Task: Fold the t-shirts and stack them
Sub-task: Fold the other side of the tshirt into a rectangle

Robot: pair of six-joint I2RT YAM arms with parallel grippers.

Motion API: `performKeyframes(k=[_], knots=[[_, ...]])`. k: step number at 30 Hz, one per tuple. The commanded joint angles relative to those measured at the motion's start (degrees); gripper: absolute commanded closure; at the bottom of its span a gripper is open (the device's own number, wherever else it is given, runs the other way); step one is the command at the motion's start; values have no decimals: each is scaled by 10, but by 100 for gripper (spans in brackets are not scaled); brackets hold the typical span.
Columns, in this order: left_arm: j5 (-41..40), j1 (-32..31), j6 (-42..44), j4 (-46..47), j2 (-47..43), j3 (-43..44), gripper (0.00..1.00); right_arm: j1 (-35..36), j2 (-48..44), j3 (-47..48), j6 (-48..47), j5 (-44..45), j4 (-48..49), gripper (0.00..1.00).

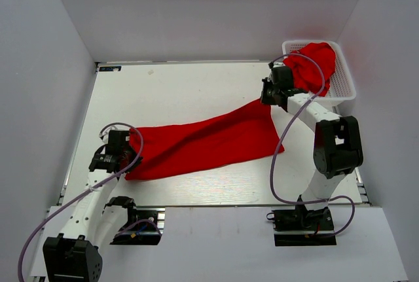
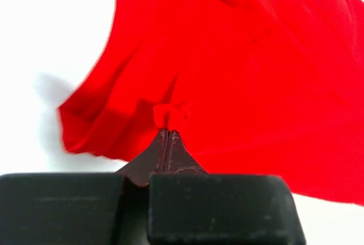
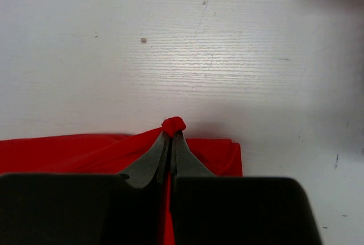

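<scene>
A bright red t-shirt (image 1: 203, 141) is stretched across the table between my two grippers. My left gripper (image 1: 124, 143) is shut on its left end; in the left wrist view the cloth (image 2: 239, 69) bunches at my closed fingertips (image 2: 168, 132). My right gripper (image 1: 267, 97) is shut on the shirt's far right corner; in the right wrist view a small red knob of cloth (image 3: 174, 124) sticks out past my closed fingertips (image 3: 172, 135), above the white table. More red shirt cloth (image 1: 313, 66) is heaped in the basket behind my right gripper. No neck tag shows.
A white plastic lattice basket (image 1: 343, 82) stands at the table's far right corner. Grey walls enclose the table on three sides. The white table top (image 1: 183, 92) lies bare behind the stretched shirt. Purple cables loop from both arms.
</scene>
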Motion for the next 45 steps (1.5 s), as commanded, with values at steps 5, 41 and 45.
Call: performKeyframes(k=[5, 41, 45], knots=[[-74, 4, -43, -37, -14, 23, 100, -5, -32, -39, 1, -8, -6, 100], [80, 1, 79, 234, 330, 172, 0, 47, -21, 28, -59, -152, -82, 10], [108, 1, 85, 261, 408, 177, 0, 71, 50, 72, -77, -99, -131, 10]])
